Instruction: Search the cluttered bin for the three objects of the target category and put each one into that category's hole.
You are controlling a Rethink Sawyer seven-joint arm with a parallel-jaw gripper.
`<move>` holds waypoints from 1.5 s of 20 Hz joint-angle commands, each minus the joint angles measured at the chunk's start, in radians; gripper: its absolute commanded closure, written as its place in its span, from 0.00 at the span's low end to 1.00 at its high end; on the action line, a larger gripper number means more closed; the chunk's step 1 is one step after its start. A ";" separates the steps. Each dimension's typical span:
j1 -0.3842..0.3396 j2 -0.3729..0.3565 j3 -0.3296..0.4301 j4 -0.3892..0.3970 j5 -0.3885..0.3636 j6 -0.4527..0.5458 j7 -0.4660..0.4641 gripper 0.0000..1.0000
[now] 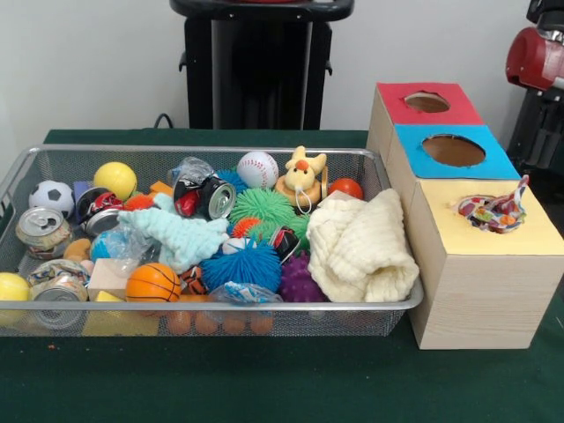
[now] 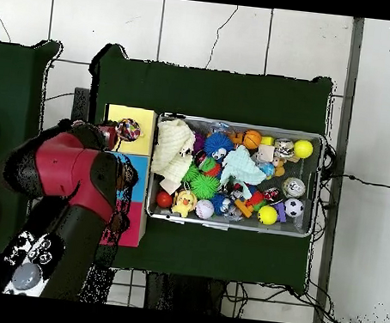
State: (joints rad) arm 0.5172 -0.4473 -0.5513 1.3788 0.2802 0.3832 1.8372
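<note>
1. A polka-dot cloth (image 1: 495, 211) sits bunched in the yellow box's hole (image 1: 483, 218), partly sticking out.
2. The end effector's opening cannot be told; the arm (image 2: 72, 173) covers it.
3. Push the cloth fully in, then search the bin (image 1: 211, 307).

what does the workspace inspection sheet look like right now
surface: dark green table
job's things: wire bin full; polka-dot cloth bunched in the yellow box's hole; no other polka-dot cloth visible
clutter: cream cloth, mint cloth, balls, cans
end effector: hidden under the red arm, state cannot be told
cables: black cables on the floor beside the table
surroundings: white tiled floor, blue-topped box, red-topped box
</note>
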 commanded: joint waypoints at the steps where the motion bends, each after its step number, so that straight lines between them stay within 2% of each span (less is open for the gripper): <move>1: -0.016 0.078 0.134 0.025 0.048 -0.070 0.247 1.00; 6: -0.007 0.096 0.122 0.035 0.064 -0.091 0.254 1.00; 11: 0.024 0.131 0.063 0.025 0.081 -0.079 0.277 1.00; 17: -0.028 0.110 0.113 0.051 0.057 -0.124 0.214 1.00; 20: -0.027 0.118 0.113 0.056 0.058 -0.138 0.220 1.00; 25: -0.010 0.124 0.075 0.062 0.073 -0.079 0.247 1.00; 29: -0.003 0.128 0.093 0.106 0.088 -0.125 0.278 1.00; 30: -0.014 0.123 0.121 0.126 0.098 -0.139 0.285 1.00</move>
State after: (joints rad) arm 0.5311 -0.3646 -0.5496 1.3846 0.3269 0.2925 1.8372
